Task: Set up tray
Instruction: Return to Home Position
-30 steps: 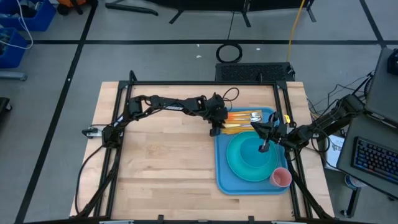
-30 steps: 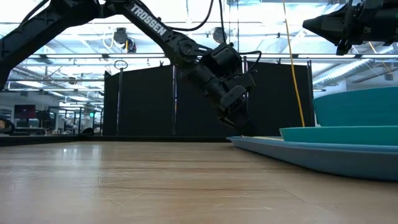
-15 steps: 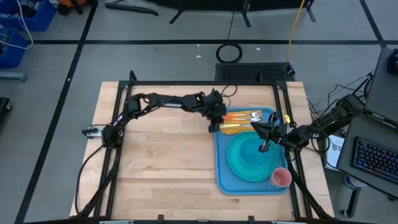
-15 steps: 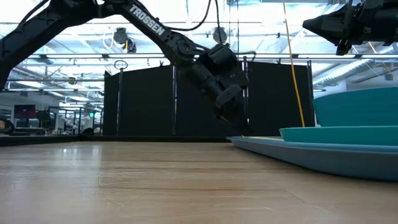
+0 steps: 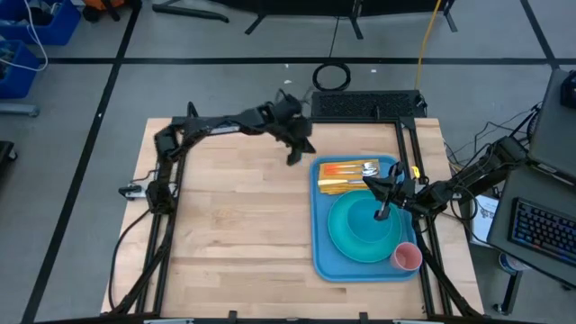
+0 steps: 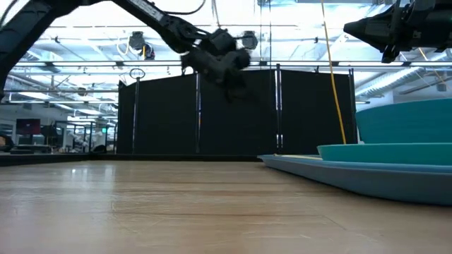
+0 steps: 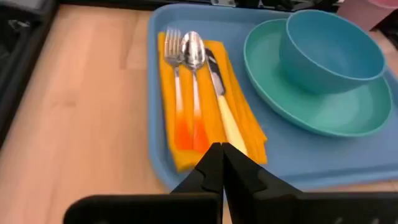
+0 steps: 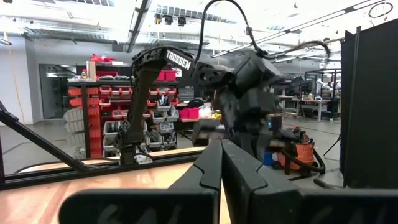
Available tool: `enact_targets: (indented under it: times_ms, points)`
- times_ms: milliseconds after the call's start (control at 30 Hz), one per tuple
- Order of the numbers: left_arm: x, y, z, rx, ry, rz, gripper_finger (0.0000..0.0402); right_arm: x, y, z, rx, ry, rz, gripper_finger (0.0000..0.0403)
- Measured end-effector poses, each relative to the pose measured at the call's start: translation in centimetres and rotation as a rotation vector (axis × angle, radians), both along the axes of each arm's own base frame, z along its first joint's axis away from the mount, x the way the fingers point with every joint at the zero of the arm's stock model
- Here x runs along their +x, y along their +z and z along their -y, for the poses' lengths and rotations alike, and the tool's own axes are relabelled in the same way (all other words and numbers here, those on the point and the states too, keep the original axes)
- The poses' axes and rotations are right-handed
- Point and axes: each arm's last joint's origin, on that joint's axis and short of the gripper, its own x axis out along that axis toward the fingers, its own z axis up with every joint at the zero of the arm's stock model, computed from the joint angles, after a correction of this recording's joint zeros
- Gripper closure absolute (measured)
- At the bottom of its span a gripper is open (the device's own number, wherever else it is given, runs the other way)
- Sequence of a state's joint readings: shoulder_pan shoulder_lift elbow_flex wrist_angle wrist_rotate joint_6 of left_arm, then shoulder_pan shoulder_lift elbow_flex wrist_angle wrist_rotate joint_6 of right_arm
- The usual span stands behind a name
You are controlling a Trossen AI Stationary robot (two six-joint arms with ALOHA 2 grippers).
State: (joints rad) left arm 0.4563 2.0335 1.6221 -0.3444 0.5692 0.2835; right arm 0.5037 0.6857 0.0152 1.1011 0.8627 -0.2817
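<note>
The bright-blue tray [image 5: 321,259] lies on the table's right half. On it are a yellow-orange napkin [image 7: 177,140] carrying a fork [image 7: 173,56], a spoon [image 7: 193,53] and a knife [image 7: 217,87], a turquoise plate [image 7: 323,112] with a bowl [image 7: 329,53] on it, and a pink cup [image 5: 407,257]. My left gripper [image 5: 300,153] hangs shut and empty above the bare wood, just off the tray's far left corner. My right gripper [image 5: 382,212] is shut and empty, raised above the plate.
Bare wooden tabletop [image 5: 234,234] spreads left of the tray. A black frame [image 5: 270,121] runs along the table's far edge and sides. A black keyboard-like pad [image 5: 364,103] lies beyond the far edge.
My left gripper has risen from the napkin at the tray's far left corner and swung toward the table's far edge and left, most of it in the last half second. The cutlery and napkin stay where they were. My right gripper has kept still.
</note>
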Motion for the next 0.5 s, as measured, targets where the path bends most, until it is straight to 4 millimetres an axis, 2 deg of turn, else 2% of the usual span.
enact_targets:
  times_ms: [100, 267, 400, 500]
  points:
    - [-2.1, 1.4, -0.4, 0.028, 0.028, 0.062, 0.04, 0.0, 0.0, 0.0, 0.0, 0.0, 0.0, 0.0403]
    - [-7.2, 4.3, 0.0, 0.065, 0.125, 0.214, 0.04, 0.0, 0.0, 0.0, 0.0, 0.0, -0.001, 0.0403]
    - [-11.1, 5.0, 1.8, 0.165, 0.256, 0.339, 0.04, 0.0, 0.0, 0.0, -0.001, 0.0, -0.003, 0.0403]
    - [-13.7, 4.8, 3.7, 0.186, 0.246, 0.423, 0.04, 0.0, 0.0, 0.0, -0.002, 0.0, -0.003, 0.0403]
